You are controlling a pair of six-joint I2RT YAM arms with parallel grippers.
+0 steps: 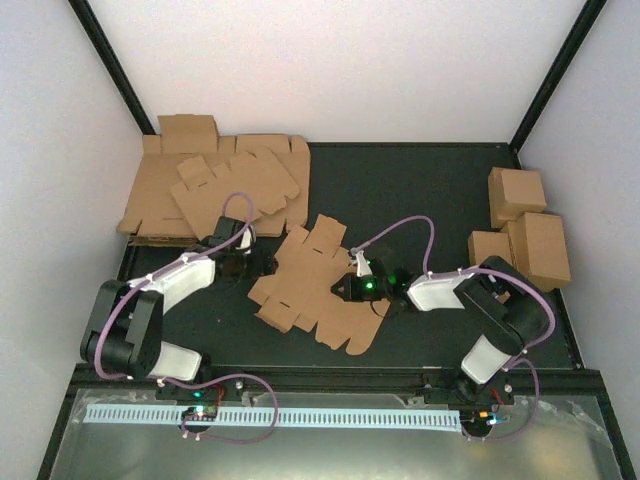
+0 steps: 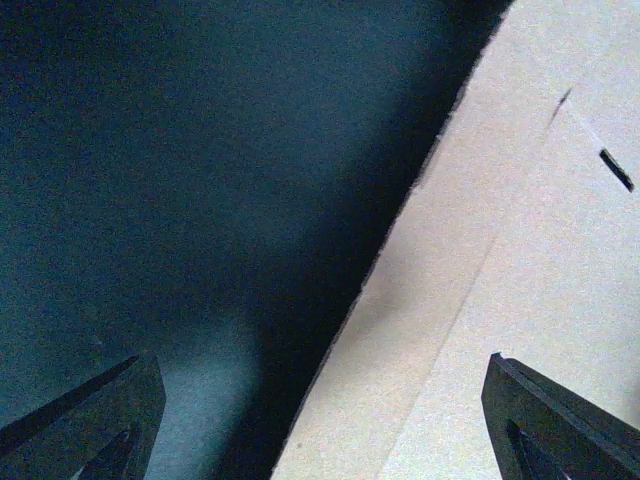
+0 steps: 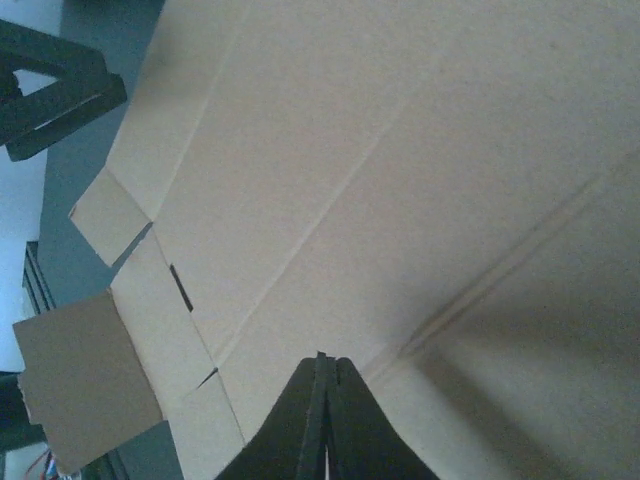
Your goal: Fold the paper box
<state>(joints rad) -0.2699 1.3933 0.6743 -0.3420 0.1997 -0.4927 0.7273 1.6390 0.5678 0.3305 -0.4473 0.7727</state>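
The paper box [image 1: 318, 283] is a flat brown die-cut blank lying on the dark table, flaps spread, between my two arms. My left gripper [image 1: 260, 263] sits at the blank's left edge. In the left wrist view its fingers [image 2: 100, 420] stand wide apart and open, and the edge of the paper box [image 2: 480, 300] runs between them without touching either. My right gripper [image 1: 343, 290] reaches over the blank from the right. Its jaws are shut together in the right wrist view, with the right gripper [image 3: 322, 360] tip low over the paper box [image 3: 380, 180] beside a crease.
A thick heap of like brown blanks [image 1: 215, 190] lies at the back left. Three folded cardboard boxes [image 1: 525, 225] stand at the right edge. The dark table [image 1: 400, 185] is walled by white panels. A white perforated strip [image 1: 300, 416] runs along the front.
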